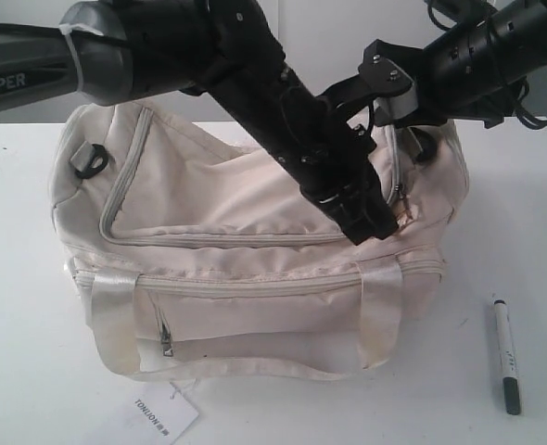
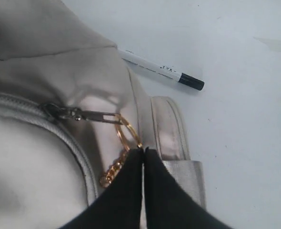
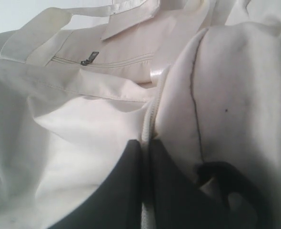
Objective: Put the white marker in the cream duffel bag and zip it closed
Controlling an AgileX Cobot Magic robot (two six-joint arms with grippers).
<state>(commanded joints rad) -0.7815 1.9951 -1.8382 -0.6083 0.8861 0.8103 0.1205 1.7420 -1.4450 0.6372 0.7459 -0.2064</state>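
The cream duffel bag (image 1: 227, 250) lies in the middle of the white table. Its top zipper (image 1: 125, 232) looks closed where it shows. My left gripper (image 2: 144, 149) reaches across to the bag's right end (image 1: 385, 230) and is shut on the gold key-ring zipper pull (image 2: 126, 129), which hangs from the slider (image 2: 64, 112). My right gripper (image 3: 146, 141) is shut on the bag's fabric, with the zipper seam (image 3: 150, 121) between its fingers. The white marker (image 1: 507, 357) with its dark cap lies on the table, to the right of the bag and apart from it, also in the left wrist view (image 2: 159, 70).
A white paper tag (image 1: 162, 417) lies at the table's front edge. The satin handle straps (image 1: 380, 315) hang over the bag's front side, on either side of a small pocket zipper (image 1: 166, 338). A black strap ring (image 1: 92, 159) sits at the bag's left end. The two arms cross over the bag's right end.
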